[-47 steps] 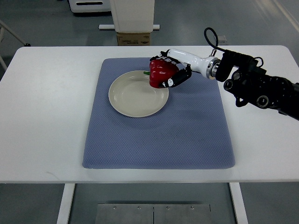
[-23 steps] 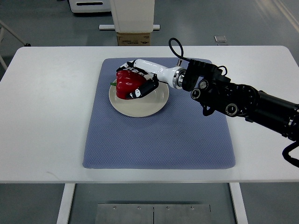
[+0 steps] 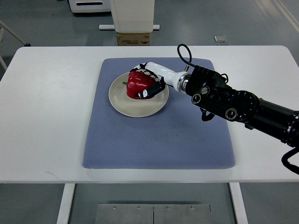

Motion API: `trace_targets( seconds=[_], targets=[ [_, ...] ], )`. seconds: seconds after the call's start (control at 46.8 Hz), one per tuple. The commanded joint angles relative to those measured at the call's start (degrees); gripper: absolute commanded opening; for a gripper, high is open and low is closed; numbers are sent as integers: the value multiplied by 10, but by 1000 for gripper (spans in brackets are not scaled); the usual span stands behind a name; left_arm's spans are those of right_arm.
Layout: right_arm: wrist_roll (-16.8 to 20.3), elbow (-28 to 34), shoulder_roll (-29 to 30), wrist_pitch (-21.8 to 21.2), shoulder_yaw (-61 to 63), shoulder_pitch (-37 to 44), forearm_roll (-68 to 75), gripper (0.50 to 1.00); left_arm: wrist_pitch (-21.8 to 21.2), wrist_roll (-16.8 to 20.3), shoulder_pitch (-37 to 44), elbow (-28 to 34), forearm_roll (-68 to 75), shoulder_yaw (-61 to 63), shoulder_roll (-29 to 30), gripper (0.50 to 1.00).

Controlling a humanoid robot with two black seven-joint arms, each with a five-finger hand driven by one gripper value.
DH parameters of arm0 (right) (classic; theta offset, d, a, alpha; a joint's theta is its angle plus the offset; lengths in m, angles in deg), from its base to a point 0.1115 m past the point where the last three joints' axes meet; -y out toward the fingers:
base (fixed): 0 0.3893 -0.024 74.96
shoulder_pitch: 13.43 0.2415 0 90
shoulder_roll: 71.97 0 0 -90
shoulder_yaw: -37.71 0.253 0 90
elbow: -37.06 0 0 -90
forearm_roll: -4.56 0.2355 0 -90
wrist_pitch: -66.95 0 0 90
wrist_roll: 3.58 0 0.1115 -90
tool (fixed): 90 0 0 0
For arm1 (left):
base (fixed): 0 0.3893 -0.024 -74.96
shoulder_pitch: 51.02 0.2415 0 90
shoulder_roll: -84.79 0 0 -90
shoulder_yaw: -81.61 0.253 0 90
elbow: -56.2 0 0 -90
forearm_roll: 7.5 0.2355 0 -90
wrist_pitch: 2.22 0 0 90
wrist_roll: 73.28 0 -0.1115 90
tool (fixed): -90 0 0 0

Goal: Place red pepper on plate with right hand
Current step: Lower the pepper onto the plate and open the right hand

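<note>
A glossy red bell pepper point(image 3: 137, 87) with a short green stem pointing left sits over the round cream-coloured ceramic plate point(image 3: 135, 106), on the plate's upper half, with bare plate visible below and to the left of it. The right hand point(image 3: 150, 83) — white-shelled with black finger segments — is wrapped around the pepper's right side, its fingers point(image 3: 146, 93) curled over the top and under the lower edge so the pepper is gripped between them. Whether the pepper's underside actually rests on the plate or hangs just above it cannot be told from this steep angle. The hand's white forearm shell runs right to a silver wrist ring, and from there the black right arm point(image 3: 243, 108) stretches diagonally down toward the picture's right edge, a black cable looping above the wrist. The plate lies on the upper-left part of a blue-grey textured rectangular mat point(image 3: 159, 140), which is spread across the middle of the white tabletop point(image 3: 46, 116). Beyond the far edge of the tabletop stands a small brown cardboard box point(image 3: 134, 38) on the grey floor — just in front of a white pedestal base.
</note>
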State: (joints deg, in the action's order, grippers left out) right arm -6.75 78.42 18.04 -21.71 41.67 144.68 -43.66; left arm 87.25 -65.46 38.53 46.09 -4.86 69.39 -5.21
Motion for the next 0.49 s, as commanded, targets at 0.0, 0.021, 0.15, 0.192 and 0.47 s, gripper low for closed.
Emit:
trace_targets(
  seconds=[0.0,0.021,0.15,0.192,0.47],
  targets=[
    [7,-2,0,7,0,-5,1,500,0,0,0,0,0,0,0,1000],
    [9,-2,0,8,0,-7,1,500,0,0,0,0,0,0,0,1000],
    [19,-5,0,9,0,-13,5,500,0,0,0,0,0,0,0,1000],
    [20,-5,0,9,0,-13,6,500,0,0,0,0,0,0,0,1000],
    [24,-6,0,10,0,-15,6,500,0,0,0,0,0,0,0,1000]
  ],
)
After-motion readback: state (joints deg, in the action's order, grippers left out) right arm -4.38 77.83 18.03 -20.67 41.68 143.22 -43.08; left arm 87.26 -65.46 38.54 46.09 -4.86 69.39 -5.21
